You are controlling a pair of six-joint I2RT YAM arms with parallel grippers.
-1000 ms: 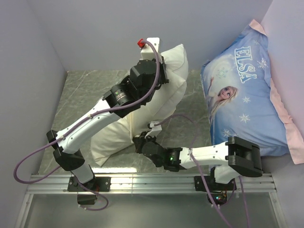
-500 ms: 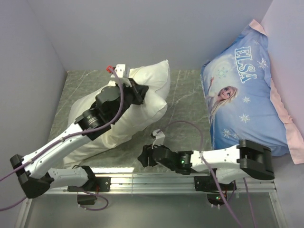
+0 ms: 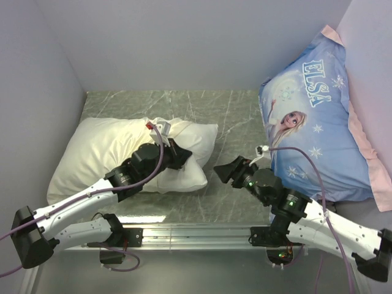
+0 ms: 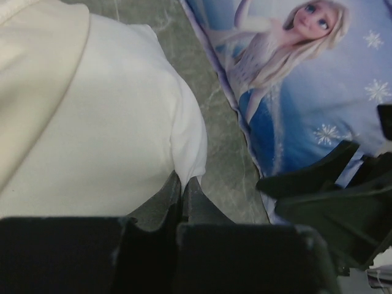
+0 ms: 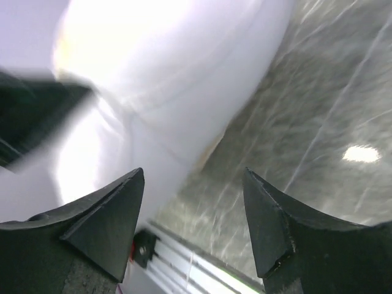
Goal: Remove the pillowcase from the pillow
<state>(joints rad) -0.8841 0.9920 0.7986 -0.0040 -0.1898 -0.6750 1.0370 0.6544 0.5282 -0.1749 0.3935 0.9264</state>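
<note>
The pillow lies flat on the left of the table, its plain white right end bare. The cream pillowcase covers its left part. My left gripper rests on the pillow's right end, shut on a pinch of the pillow's white fabric. The left wrist view shows the pillowcase's cream edge at upper left over the white pillow. My right gripper stands open just right of the pillow, with nothing between its fingers. In the right wrist view the gripper faces the blurred white pillow.
A blue ELSA-print pillow with a pink edge leans against the right wall, close behind the right arm. It also fills the upper right of the left wrist view as the blue pillow. Grey walls close the left and back. A metal rail runs along the near edge of the marble table.
The left arm brought the pillow down from upright to lying flat at the left. The right gripper opened, let go of the fabric and swung right, away from the pillow.
</note>
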